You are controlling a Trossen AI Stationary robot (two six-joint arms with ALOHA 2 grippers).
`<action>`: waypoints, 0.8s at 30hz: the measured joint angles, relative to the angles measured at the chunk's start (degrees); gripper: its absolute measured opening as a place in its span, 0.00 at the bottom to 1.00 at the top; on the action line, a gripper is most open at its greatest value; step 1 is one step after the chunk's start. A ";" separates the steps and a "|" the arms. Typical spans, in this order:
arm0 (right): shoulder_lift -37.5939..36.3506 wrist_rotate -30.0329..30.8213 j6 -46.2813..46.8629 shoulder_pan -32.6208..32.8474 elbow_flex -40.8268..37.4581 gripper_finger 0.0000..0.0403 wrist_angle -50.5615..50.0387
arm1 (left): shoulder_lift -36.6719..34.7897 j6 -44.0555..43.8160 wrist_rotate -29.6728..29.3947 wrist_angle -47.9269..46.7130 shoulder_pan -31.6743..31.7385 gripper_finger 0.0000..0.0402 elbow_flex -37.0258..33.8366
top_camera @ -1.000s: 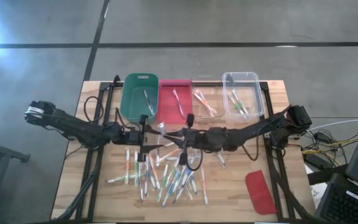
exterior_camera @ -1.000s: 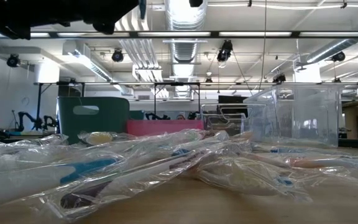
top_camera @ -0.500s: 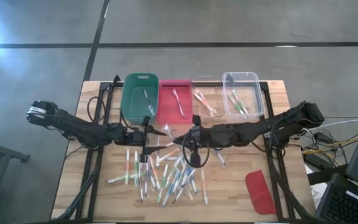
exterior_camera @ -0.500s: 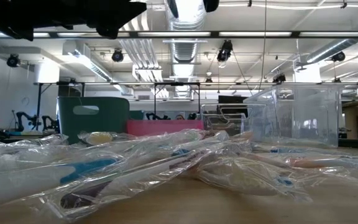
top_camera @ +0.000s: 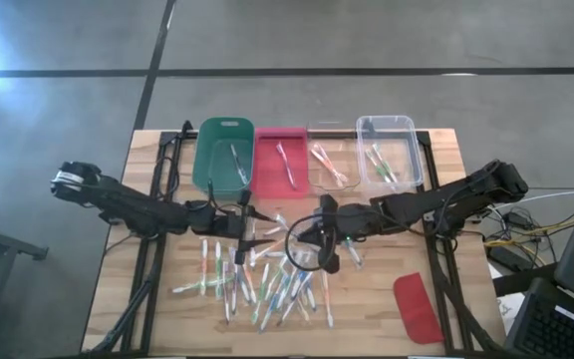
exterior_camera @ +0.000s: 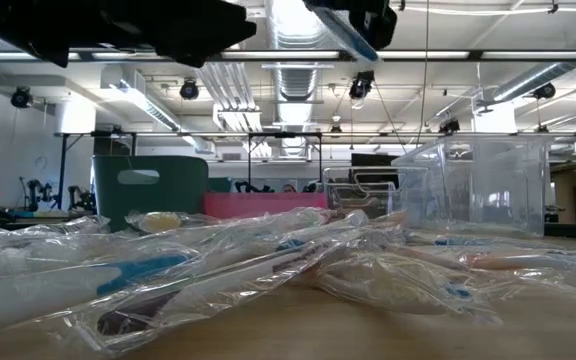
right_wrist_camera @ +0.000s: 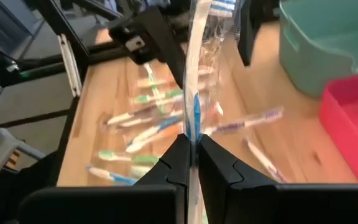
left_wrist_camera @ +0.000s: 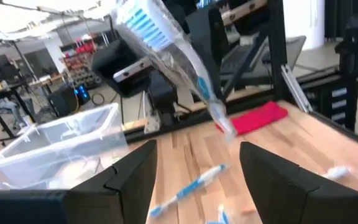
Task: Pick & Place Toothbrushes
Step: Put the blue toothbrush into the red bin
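Note:
Many wrapped toothbrushes (top_camera: 262, 279) lie in a loose pile on the wooden table's middle. My right gripper (top_camera: 315, 241) hangs above the pile, shut on one blue toothbrush (right_wrist_camera: 194, 93) in a clear wrapper. It also shows in the left wrist view as a toothbrush (left_wrist_camera: 166, 46) with blue bristles. My left gripper (left_wrist_camera: 197, 180) is open and level, facing the held brush from the table's left, and it touches nothing. In the high view the left gripper (top_camera: 251, 231) stands just left of the right one. My right gripper pinches the wrapped blue toothbrush by its handle (right_wrist_camera: 192, 132) between its two fingers. The brush runs on past the fingertips, with its bristle head (right_wrist_camera: 224, 6) farthest out toward my left gripper. It is lifted clear of the table and the pile.
Along the far edge stand a green bin (top_camera: 222, 155), a red bin (top_camera: 280, 160) and two clear bins (top_camera: 387, 150), each with a few brushes. A flat red lid (top_camera: 417, 307) lies near the front right. Bare wood shows at the table's front left.
My right gripper has drawn back toward the table's right edge and tipped down from pointing about level to a slant, rolling as it went. The held brush has swung to face my left gripper. My left gripper has moved a little toward the right one.

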 joint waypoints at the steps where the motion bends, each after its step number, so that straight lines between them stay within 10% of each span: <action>1: 0.00 0.09 0.57 -0.02 0.00 0.03 -1.25 | -0.50 -0.03 -0.14 -1.49 0.00 0.58 0.17; 12: 0.56 6.02 12.72 0.38 -0.66 0.03 -16.90 | -0.86 -2.81 -4.54 -23.70 -0.15 0.58 8.52; 24: 2.69 21.02 13.09 5.08 -1.88 0.03 -17.16 | 2.94 -15.47 -16.16 -23.97 -0.15 0.57 10.27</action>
